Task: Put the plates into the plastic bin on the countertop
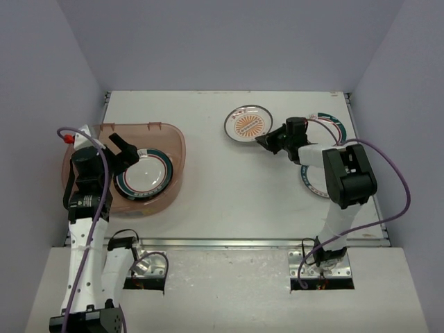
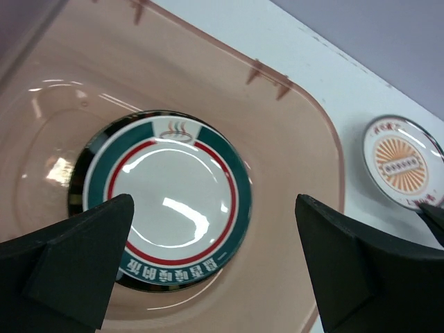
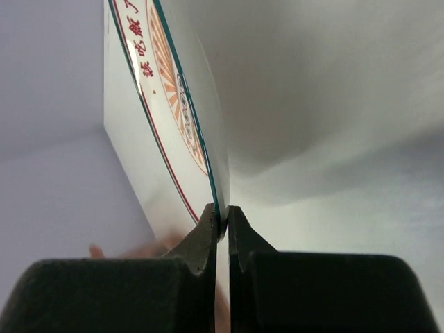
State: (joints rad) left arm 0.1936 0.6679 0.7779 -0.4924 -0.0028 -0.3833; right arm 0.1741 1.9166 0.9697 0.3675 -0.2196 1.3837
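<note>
The pinkish plastic bin [image 1: 173, 139] stands at the left of the white countertop [image 1: 222, 201]. In it lies a white plate with a teal-and-red rim [image 1: 144, 173], and a dark rim shows beneath it [image 2: 75, 182]. My left gripper [image 1: 125, 149] hangs open over the bin [image 2: 291, 139], nothing between its fingers, with that plate [image 2: 170, 201] below. At the back middle, the orange sunburst plate [image 1: 248, 125] has its near-right rim pinched by my shut right gripper [image 1: 265, 141]. In the right wrist view the jaws [image 3: 223, 218] clamp the plate's edge [image 3: 166, 104].
Two more teal-rimmed plates lie at the right, one at the back [image 1: 336, 126] and one [image 1: 310, 182] partly hidden under the right arm. Lavender walls enclose the table on three sides. A metal strip [image 1: 222, 243] runs along the front edge.
</note>
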